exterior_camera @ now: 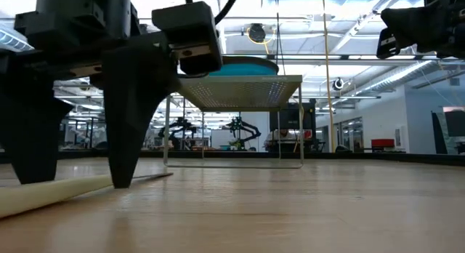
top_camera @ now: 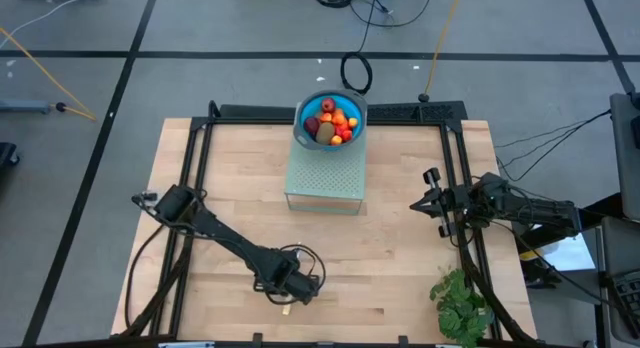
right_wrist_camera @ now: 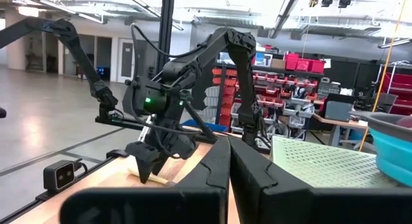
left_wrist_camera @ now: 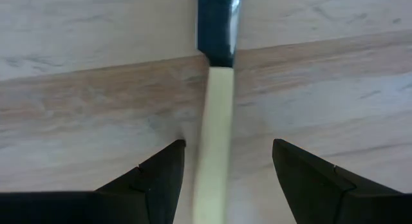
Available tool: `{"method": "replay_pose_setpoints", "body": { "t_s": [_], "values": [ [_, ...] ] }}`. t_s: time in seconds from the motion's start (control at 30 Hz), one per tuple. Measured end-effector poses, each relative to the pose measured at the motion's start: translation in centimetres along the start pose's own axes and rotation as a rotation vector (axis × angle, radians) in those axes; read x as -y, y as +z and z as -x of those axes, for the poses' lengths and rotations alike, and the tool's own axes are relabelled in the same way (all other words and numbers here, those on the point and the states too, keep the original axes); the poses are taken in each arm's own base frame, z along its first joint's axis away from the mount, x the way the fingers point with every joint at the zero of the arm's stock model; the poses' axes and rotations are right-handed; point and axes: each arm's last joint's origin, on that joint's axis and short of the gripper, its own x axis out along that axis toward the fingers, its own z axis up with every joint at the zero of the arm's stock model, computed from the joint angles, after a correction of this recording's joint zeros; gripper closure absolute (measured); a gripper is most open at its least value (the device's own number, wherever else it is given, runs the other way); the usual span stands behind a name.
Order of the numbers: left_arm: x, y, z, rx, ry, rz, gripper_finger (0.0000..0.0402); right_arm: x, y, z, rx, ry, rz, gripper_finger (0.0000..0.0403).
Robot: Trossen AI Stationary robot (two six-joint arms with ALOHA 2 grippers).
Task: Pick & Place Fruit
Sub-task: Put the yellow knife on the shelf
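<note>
- Two fingers of the left gripper (left_wrist_camera: pixel 222 179) stand open astride the knife (left_wrist_camera: pixel 212 153) at the near table edge, its long axis running straight between them; nothing gripped.
- Farther, at the right edge, the right gripper (top_camera: pixel 432 201) waits closed, empty.
- Farthest, the fruit (top_camera: pixel 333 122) sits in the blue bowl (top_camera: pixel 305 131) atop the perforated stand (top_camera: pixel 322 178), slightly nearer the right arm.

We see a table (top_camera: pixel 400 258) of pale wood planks with visible grain and a smooth, faintly satin finish. The stand (top_camera: pixel 325 178) on it looks like perforated sheet metal painted matt pale green, and the blue bowl (top_camera: pixel 305 128) seems smooth plastic. The knife (left_wrist_camera: pixel 214 140) has a matt cream handle and a dark glossy blade, between matt black fingers (left_wrist_camera: pixel 158 179).
</note>
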Motion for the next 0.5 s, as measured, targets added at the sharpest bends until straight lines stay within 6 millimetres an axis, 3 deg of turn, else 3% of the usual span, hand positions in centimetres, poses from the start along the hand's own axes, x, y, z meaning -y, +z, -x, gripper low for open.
{"method": "replay_pose_setpoints", "body": {
  "t_s": [0.5],
  "values": [
    [-0.08, -0.02, -0.41, -0.025, 0.028, 0.010, 0.0161, 0.00, 0.00, 0.00, 0.000, 0.000, 0.000, 0.0403]
  ]
}}
